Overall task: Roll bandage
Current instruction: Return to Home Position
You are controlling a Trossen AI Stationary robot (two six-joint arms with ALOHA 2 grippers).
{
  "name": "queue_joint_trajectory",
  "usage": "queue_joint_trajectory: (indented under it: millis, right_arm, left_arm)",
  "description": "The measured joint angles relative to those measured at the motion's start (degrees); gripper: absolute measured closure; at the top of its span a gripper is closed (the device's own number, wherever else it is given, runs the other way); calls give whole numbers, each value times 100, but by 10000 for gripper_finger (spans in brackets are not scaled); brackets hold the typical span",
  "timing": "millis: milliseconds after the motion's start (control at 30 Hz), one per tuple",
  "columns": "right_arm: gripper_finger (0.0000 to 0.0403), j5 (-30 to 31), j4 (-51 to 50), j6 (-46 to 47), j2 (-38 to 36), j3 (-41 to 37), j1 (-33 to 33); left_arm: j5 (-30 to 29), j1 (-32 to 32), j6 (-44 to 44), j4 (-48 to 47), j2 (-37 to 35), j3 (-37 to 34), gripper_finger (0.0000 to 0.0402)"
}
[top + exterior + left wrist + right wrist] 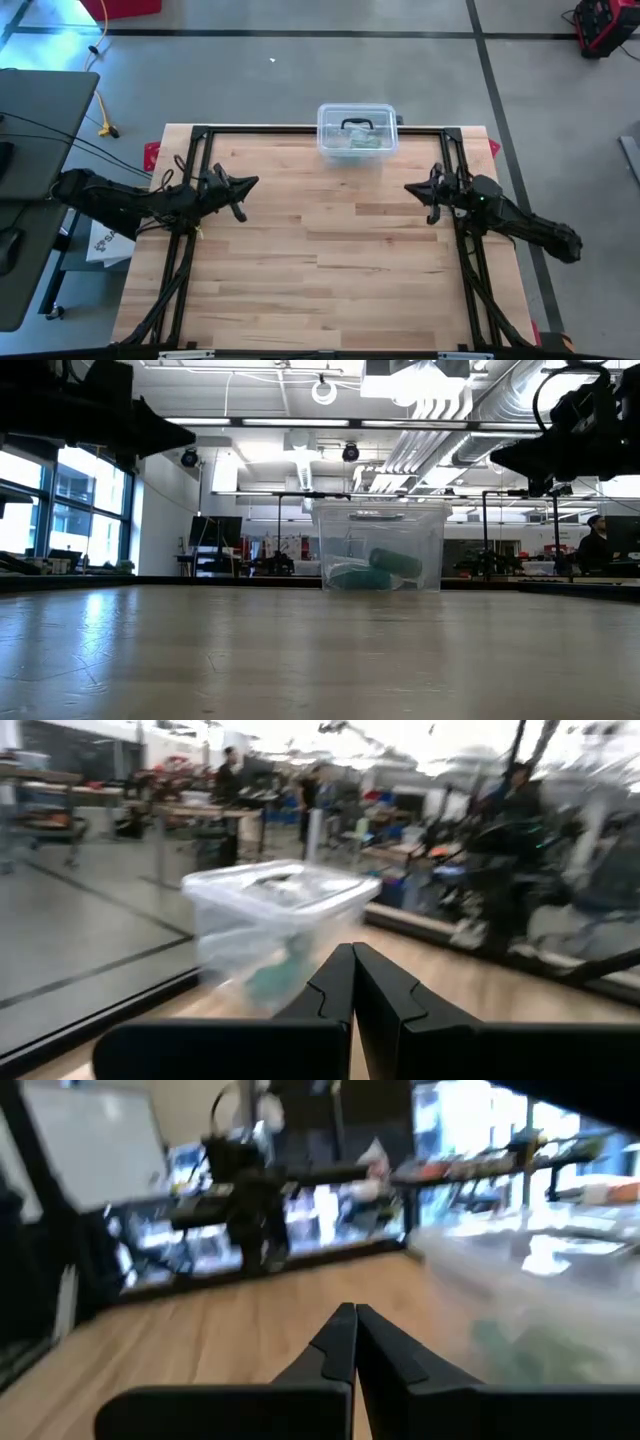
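Observation:
A clear plastic box [357, 130] with a lid stands at the middle of the table's far edge. Inside it lie teal bandage rolls [375, 572], also seen through its wall in the left wrist view [270, 975]. My left gripper [255, 182] is shut and empty, held level above the table's left side and pointing toward the middle. My right gripper [408, 187] is shut and empty too, held level above the right side, facing the left one. Both stand clear of the box.
Black frame rails [300, 130] run along the table's far edge and both sides. The bare wooden top [330, 260] stretches between the two arms and toward the near edge. People and workbenches show in the room beyond the table.

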Motion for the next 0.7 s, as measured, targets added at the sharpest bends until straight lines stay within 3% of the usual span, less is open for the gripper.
queue_joint_trajectory:
  millis: [133,233,433,700]
  right_arm:
    - [403,107,-157,37,126,0,402]
    - [403,92,-155,446,210,0,546]
    - [403,25,-142,905,278,0,657]
    - [403,22,-139,829,273,0,654]
  left_arm:
    - [-218,36,-2,-410,119,0,401]
    - [-196,90,-527,-888,232,-1,402]
    - [959,12,-840,-862,363,-2,402]
    - [989,-210,-456,-1742,-648,0,402]
